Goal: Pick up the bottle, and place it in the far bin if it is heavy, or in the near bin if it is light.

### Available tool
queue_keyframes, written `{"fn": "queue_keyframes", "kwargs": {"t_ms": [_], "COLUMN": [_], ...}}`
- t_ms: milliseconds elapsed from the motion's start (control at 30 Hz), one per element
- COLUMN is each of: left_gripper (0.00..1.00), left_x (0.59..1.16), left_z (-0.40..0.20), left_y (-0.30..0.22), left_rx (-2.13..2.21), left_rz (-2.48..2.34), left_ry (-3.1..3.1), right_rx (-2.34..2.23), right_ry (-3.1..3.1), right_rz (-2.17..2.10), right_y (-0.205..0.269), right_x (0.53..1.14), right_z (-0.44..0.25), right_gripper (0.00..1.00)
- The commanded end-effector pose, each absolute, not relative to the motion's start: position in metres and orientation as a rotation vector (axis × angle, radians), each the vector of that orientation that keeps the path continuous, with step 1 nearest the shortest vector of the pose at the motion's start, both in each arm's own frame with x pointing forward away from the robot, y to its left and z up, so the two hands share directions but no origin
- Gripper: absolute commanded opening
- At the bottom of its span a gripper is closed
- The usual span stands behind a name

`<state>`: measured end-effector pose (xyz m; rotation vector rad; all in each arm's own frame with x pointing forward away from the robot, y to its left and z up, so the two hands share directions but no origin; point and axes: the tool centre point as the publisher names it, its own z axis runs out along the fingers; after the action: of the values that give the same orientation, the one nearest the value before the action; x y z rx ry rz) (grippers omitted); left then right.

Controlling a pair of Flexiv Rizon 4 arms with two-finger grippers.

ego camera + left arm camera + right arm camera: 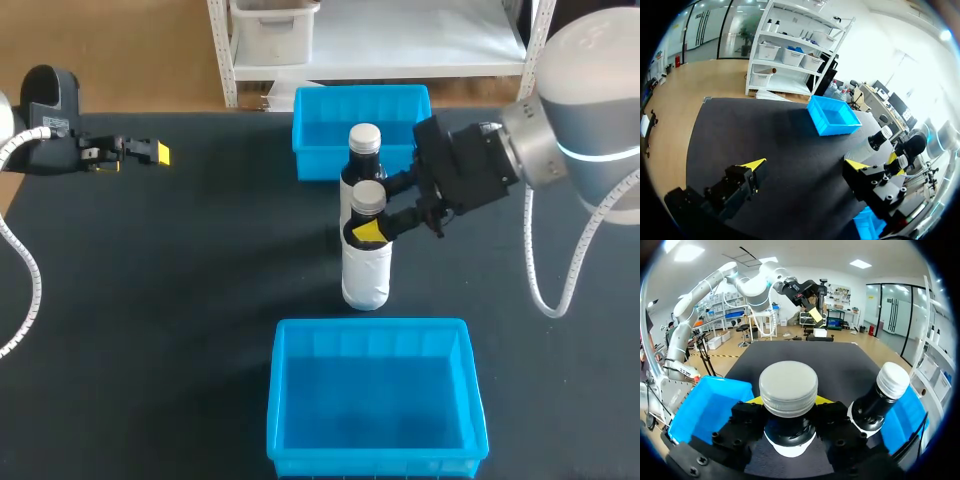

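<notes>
Right gripper [371,228] is clamped on the front bottle [366,262], a dark upright bottle with a white wrap label and a pale grey screw cap. The fingers sit at the neck just under the cap, with one yellow tip showing on the side facing the camera. The front bottle is mid-table, between the two bins. Can't tell if its base touches the black matte table [150,300].

Rear bottle [363,152], same dark body, white label and pale cap, stands upright just behind the front bottle and beside the right gripper. It is close to the far bin [320,130], a bright blue rectangular plastic tub at the table's back edge. Near bin [290,400], a matching blue tub, sits at the front edge.

Right wrist view: front bottle [788,382] is between the fingers of the right gripper [790,402], with yellow showing on both sides of the neck. Rear bottle [885,395] is just beside it, with a blue bin on each side.

Left gripper [150,152] hangs over the table's left side, well apart from both bottles. Left wrist view shows the left gripper [805,165] with its fingers spread wide, holding nothing. Far bin [832,116] lies ahead, and the bottles show off to one side.
</notes>
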<state>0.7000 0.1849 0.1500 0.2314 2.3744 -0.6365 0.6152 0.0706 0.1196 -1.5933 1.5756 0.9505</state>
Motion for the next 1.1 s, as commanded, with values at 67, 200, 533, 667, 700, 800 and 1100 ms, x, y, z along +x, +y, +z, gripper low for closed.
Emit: {"fn": "queue_keyframes", "kwargs": {"t_ms": [67, 200, 533, 667, 700, 800, 1100], "left_gripper": [1.00, 1.00, 1.00, 1.00, 1.00, 1.00, 1.00], "left_x": [0.700, 0.700, 0.700, 0.700, 0.700, 0.700, 0.700], "left_z": [0.150, 0.150, 0.150, 0.150, 0.150, 0.150, 0.150], "left_y": [0.185, 0.185, 0.185, 0.185, 0.185, 0.185, 0.185], "left_rx": [0.231, 0.231, 0.231, 0.231, 0.231, 0.231, 0.231], "left_rz": [-0.636, -0.636, -0.636, -0.636, -0.636, -0.636, -0.636], "left_ry": [2.374, 2.374, 2.374, 2.374, 2.374, 2.374, 2.374], "right_rx": [-1.597, -1.603, -1.640, -1.650, -1.650, -1.644, -1.677], "right_ry": [1.570, 1.564, 1.515, 1.485, 1.483, 1.459, 1.381], "right_rz": [0.944, 0.934, 0.885, 0.861, 0.859, 0.867, 0.922], "right_y": [0.072, 0.071, 0.054, 0.048, 0.047, 0.045, 0.061], "right_x": [0.614, 0.611, 0.600, 0.590, 0.587, 0.575, 0.520], "right_z": [0.122, 0.127, 0.180, 0.210, 0.217, 0.238, 0.271], "right_gripper": [0.26, 0.00, 0.00, 0.00, 0.00, 0.00, 0.00]}}
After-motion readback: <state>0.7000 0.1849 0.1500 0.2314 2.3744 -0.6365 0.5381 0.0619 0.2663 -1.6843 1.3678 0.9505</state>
